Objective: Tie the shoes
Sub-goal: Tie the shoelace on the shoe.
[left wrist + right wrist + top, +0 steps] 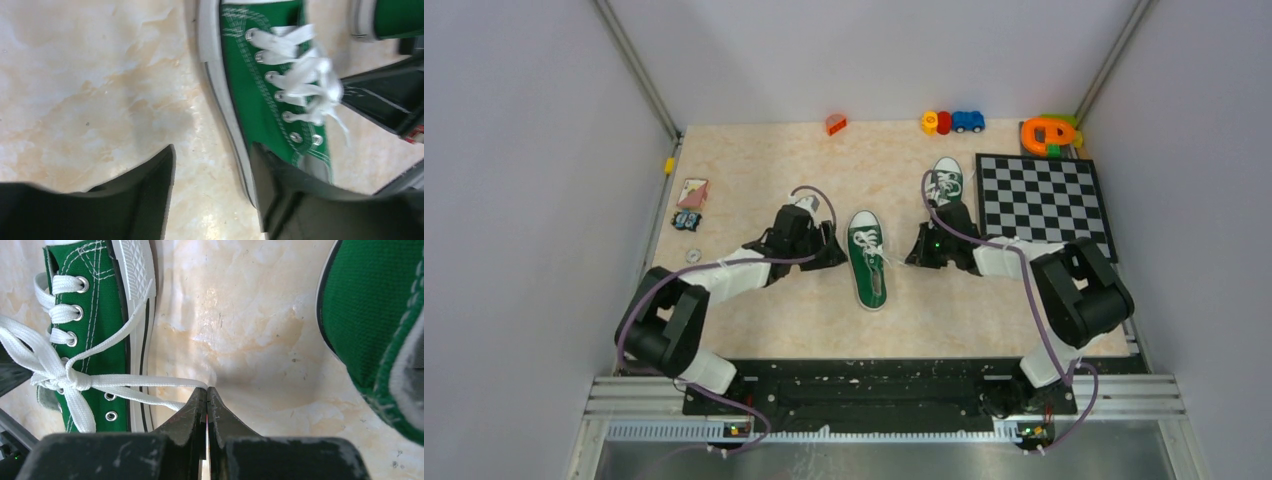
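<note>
- Right claw [206, 390]: clenched on a white lace [150, 382] right at its fingertips. That strand runs flat from the pinch back to the knot [75, 381] over the eyelets.
- Left claw [212, 150]: released, nothing in it. It's moving fast above the table beside the near shoe [867, 262], with one finger [280, 195] over the shoe's edge.
- Near shoe: lying along the 12-to-6 line in the middle of the table [764, 310]. The left claw is at its 9 o'clock and the right claw at its 3.
- How I'd play this step:
  - Bring the left claw in over the shoe and pinch the strand on its own side.
  - Then pull both hands apart, 9 and 3, low and slow, so the knot snugs down instead of dragging the shoe sideways.
  - The right pinch is very near the tips, so I reckon a jerk would slip it.
- Far shoe [947, 183]: at about 1 o'clock from the near one, just behind the right wrist. I can't tell whether its laces are tied.
- Chessboard [1044, 200]: at the far shoe's 3 o'clock.
- Toy car [968, 121]: on the far edge at 12.
- Writing: none I can read. No logo shows on either shoe, and the small card [692, 190] at 9 o'clock is too tiny to make out.
</note>
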Controlling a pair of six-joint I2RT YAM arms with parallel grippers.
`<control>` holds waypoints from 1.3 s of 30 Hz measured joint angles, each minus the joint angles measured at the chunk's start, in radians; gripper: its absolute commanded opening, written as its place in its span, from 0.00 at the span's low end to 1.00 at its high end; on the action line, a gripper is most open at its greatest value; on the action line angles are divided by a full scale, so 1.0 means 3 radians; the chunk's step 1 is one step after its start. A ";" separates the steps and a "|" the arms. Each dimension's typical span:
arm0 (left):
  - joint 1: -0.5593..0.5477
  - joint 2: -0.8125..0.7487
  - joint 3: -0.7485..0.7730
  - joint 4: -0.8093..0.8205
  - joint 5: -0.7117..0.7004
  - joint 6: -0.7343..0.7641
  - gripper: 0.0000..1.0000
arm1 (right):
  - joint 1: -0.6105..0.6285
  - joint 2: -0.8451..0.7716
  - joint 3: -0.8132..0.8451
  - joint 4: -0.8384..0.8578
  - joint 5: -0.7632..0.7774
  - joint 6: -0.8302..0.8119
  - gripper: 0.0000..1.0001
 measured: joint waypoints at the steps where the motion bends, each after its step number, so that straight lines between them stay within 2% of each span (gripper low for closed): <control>1: 0.0000 -0.0092 -0.0045 0.0074 0.0004 -0.0061 0.80 | 0.0000 -0.0011 0.0000 -0.0011 0.0000 -0.0003 0.00; 6: 0.0000 -0.0403 -0.0219 0.0544 -0.0011 -0.0735 0.82 | 0.0001 -0.0046 0.0000 -0.0037 0.0001 -0.0019 0.00; 9: -0.0024 -0.0394 -0.0320 0.0868 -0.0074 -0.1180 0.82 | 0.0014 -0.0052 0.0000 -0.0036 0.0004 -0.0019 0.00; 13: -0.0146 -0.0299 -0.0342 0.1077 -0.0282 -0.1509 0.78 | 0.0045 -0.0052 0.0003 -0.0041 0.0005 -0.0019 0.00; 17: -0.0276 -0.0181 -0.0224 0.1016 -0.0547 -0.1648 0.72 | 0.0062 -0.0053 0.0038 -0.0070 0.0008 -0.0019 0.00; 22: -0.0403 0.0019 0.0177 0.0727 -0.0888 -0.1793 0.67 | 0.0071 -0.0057 0.0058 -0.0070 0.0009 -0.0019 0.00; 31: -0.0547 0.0146 0.0294 0.0479 -0.1235 -0.2000 0.66 | 0.0084 -0.0057 0.0058 -0.0074 0.0011 -0.0019 0.00; 39: -0.0554 0.0178 0.0294 0.0408 -0.1321 -0.2152 0.63 | 0.0086 -0.0057 0.0058 -0.0071 0.0011 -0.0018 0.00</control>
